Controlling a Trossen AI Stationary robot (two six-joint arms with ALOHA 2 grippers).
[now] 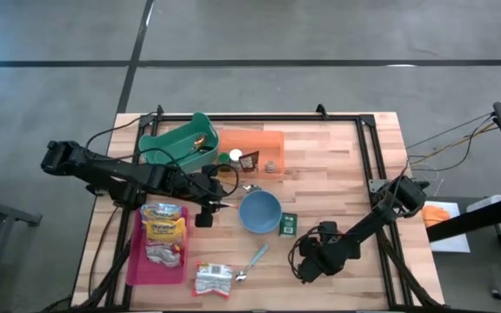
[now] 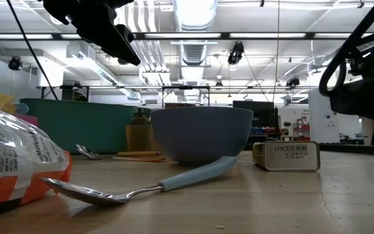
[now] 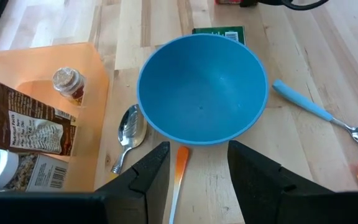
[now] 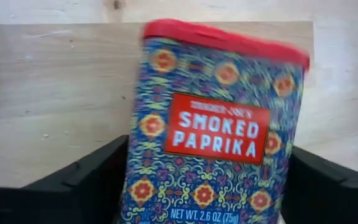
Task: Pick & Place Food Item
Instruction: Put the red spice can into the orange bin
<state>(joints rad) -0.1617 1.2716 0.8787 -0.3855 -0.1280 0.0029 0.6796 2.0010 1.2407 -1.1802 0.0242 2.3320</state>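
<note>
High view: left gripper beside blue bowl mid-desk; right gripper low at the front right.

Low view: bowl, spoon, spice tin on the desk.

Left wrist view: fingers spread, pinching nothing.

Right wrist view: paprika tin between spread fingers; pinched or not, cannot tell.
</note>
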